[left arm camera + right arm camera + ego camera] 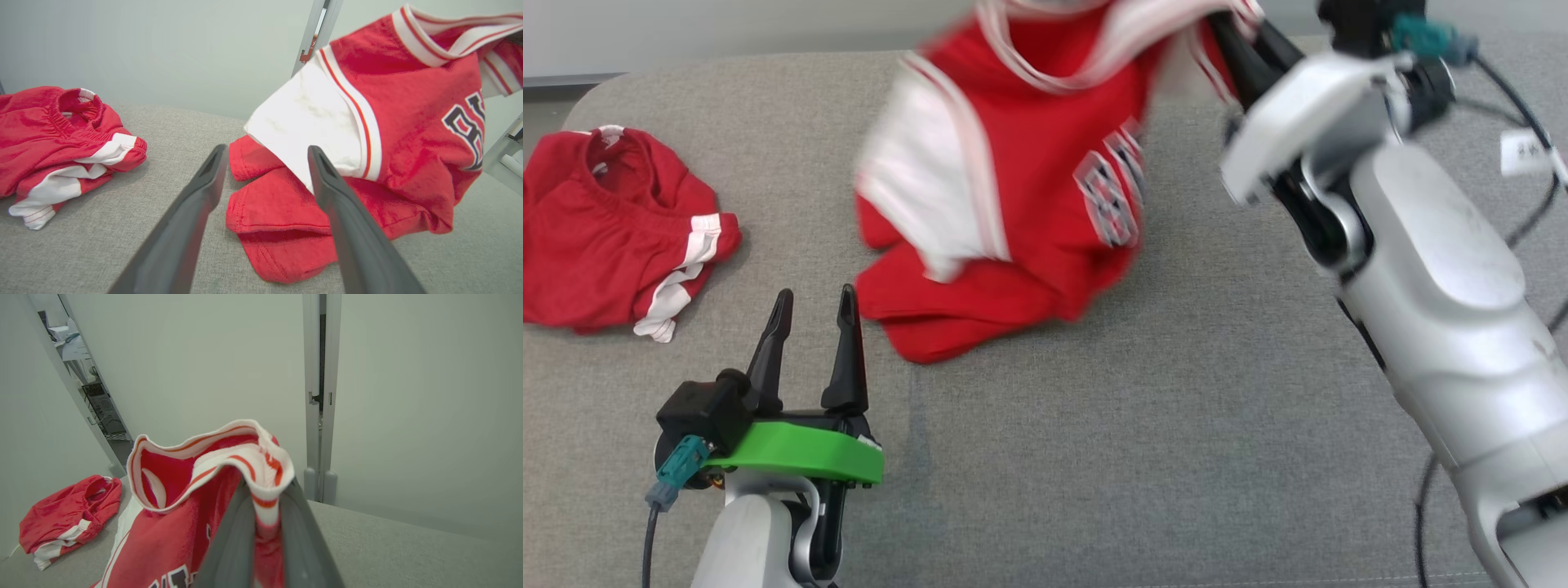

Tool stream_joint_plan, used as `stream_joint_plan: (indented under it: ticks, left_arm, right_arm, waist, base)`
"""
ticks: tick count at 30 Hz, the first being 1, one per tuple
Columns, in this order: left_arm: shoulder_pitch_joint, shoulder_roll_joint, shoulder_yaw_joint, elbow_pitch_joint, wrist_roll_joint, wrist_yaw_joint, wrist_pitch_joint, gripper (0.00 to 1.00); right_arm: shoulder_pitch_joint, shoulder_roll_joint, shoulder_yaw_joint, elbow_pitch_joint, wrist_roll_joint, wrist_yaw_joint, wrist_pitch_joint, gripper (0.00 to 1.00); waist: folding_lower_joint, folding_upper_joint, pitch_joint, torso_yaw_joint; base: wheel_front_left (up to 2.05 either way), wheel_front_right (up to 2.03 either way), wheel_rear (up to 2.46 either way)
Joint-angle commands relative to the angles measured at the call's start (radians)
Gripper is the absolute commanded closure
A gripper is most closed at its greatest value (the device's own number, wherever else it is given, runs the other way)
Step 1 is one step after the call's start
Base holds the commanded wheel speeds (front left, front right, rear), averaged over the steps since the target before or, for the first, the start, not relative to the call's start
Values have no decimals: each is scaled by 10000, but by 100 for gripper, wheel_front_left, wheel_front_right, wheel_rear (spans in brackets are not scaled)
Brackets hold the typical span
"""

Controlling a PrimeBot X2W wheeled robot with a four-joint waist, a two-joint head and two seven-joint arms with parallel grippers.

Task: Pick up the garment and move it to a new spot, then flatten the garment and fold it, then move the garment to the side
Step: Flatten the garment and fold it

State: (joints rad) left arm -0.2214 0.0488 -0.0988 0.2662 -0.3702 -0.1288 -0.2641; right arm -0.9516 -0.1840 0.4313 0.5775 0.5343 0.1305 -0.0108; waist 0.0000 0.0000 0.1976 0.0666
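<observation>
My right hand (267, 490) clamps the jersey (1029, 163) collar, hem seemingly resting on the bench (1176, 408); my left hand (813, 306) hovers, spread apart.

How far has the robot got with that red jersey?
Done: the pick-up. The right end effector is shut on the jersey at its striped trim, with the top lifted and the lower part bunched on the grey surface. In hand: carrying it to a new spot. Left to do: flattening, folding and moving it aside. The left end effector is open and empty.
</observation>
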Motion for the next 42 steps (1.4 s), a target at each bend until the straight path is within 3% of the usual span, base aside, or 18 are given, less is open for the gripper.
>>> stream_joint_plan:
  ticks: [1,7,8,9,10,15,20,24,30,35,42]
  left_arm:
    - [-110,29,21,-14,-59,-28,-7,0]
    - [-123,29,52,-61,63,-28,-5,0]
    - [-123,29,38,-54,73,-28,-5,0]
    - [-122,30,33,-47,82,-28,-7,0]
    - [-115,30,2,-37,84,-28,-5,0]
    - [8,30,-102,51,68,-28,-5,0]
    - [165,30,-125,98,136,-28,-5,0]
    - [279,46,-84,89,141,-28,-5,0]
    - [59,40,-212,-44,177,-28,-7,0]
    - [-374,38,-432,-157,192,-28,-5,0]
    - [-866,30,-727,-256,-78,-28,-5,0]
  right_arm:
    - [368,-211,-133,256,-322,5,-167,100]
    - [1640,-1089,-1016,2028,-1934,3,-873,100]
    - [1737,-1153,-1128,2282,-2238,3,-940,86]
    - [1815,-1202,-1266,2538,-2469,3,-973,23]
    - [1907,-1217,-1453,2854,-2745,3,-931,0]
    - [1801,-1226,-2439,3727,-3803,3,-607,0]
    - [1450,-897,-3261,3750,-4428,3,392,0]
    - [1192,-137,-3481,3191,-4120,3,1235,0]
    - [646,679,-3115,2662,-3273,3,3373,0]
    - [-2,648,-3263,2829,-3263,3,4313,0]
    - [-635,707,-3949,3502,-3423,5,4459,0]
  waist:
    - [0,0,-1,-8]
    - [0,0,-1,-119]
    - [0,0,-8,-129]
    - [0,0,-19,-138]
    - [0,0,-41,-145]
    - [0,0,-207,-137]
    - [0,0,-436,-105]
    - [0,0,-516,-57]
    - [0,0,-126,221]
    - [0,0,579,702]
    - [0,0,1242,1394]
  base:
    - [0,0,0]
    - [0,0,0]
    - [0,0,0]
    - [0,0,0]
    - [0,0,0]
    - [0,0,0]
    - [0,0,0]
    - [0,0,0]
    - [0,0,0]
    - [0,0,0]
    - [0,0,0]
